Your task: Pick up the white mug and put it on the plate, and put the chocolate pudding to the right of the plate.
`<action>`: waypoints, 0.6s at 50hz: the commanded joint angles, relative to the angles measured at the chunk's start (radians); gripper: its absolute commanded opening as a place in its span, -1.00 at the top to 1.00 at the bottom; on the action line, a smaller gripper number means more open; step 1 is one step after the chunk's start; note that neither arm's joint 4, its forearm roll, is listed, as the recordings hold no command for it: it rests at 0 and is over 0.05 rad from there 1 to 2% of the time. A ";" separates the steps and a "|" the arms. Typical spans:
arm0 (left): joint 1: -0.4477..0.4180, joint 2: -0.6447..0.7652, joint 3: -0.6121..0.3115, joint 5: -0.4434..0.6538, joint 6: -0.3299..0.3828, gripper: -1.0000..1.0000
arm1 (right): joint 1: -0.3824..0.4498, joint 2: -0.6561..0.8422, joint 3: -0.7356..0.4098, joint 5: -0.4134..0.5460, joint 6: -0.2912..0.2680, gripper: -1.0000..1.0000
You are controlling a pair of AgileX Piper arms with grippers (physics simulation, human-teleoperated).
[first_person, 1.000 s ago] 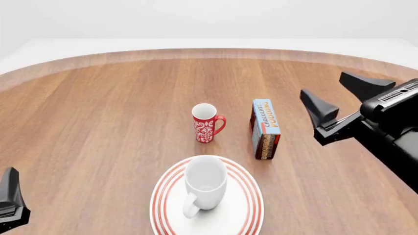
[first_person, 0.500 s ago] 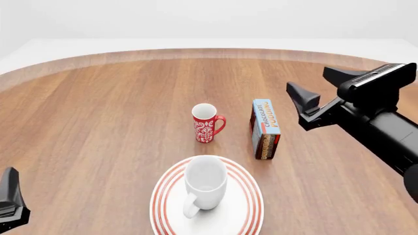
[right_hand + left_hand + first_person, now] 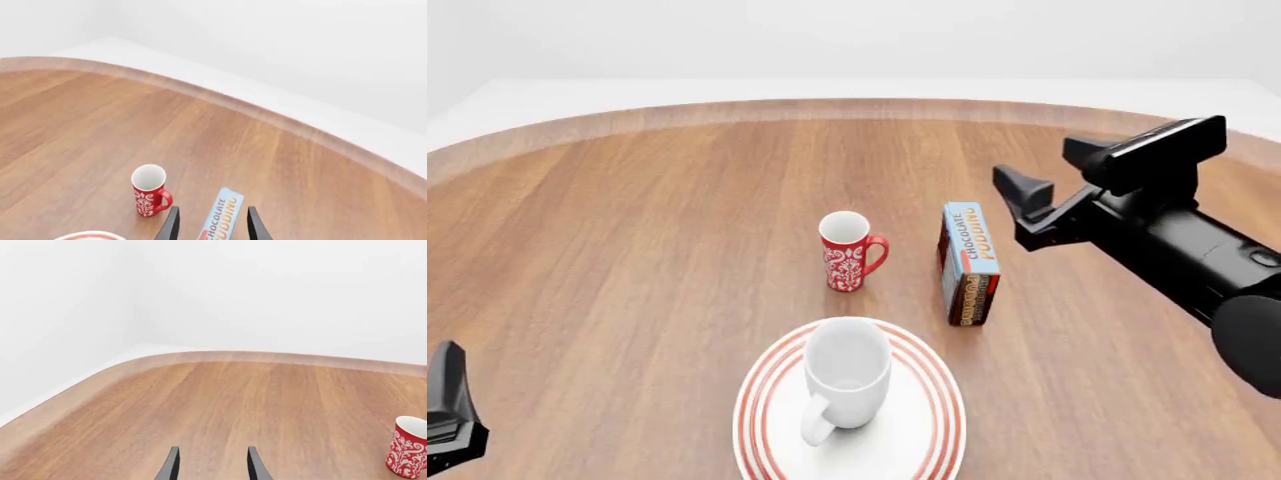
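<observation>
One white mug stands upright on the plate at the bottom centre of the front view, its wide mouth facing up and its loop handle pointing toward the lower edge of the frame. The red rings of the plate show all around the mug, and the plate's near edge is cut off by the frame's bottom.

Up and to the right of the plate, apart from it, the chocolate pudding rests on the wooden table with its light blue lettered face up and its dark end toward the camera. In the right wrist view the carton sits at the lower middle of the frame, partly framed by the two dark fingertips.

Left of the carton, at the front view's centre, is a red mug with a white pattern, upright, handle turned toward the carton.

The right gripper hangs in the air at the right of the front view, above and just right of the carton, its fingers spread apart and holding nothing. The left gripper shows only its two tips at the lower middle of its wrist view, spread with bare table between them; in the front view it is a dark shape at the lower left corner.
</observation>
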State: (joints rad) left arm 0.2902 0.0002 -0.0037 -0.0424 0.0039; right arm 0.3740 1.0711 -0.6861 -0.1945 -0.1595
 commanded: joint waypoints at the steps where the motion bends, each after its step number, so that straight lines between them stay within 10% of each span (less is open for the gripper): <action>1: -0.001 0.000 0.000 -0.002 -0.003 -1.00 | 0.001 0.034 -0.018 0.012 0.015 -1.00; 30: 0.000 0.000 -0.001 -0.003 -0.005 -1.00 | -0.021 0.123 -0.076 0.082 0.093 -1.00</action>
State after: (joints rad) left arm 0.2897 0.0002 -0.0042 -0.0448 -0.0001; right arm 0.3586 1.1696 -0.7469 -0.1264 -0.0847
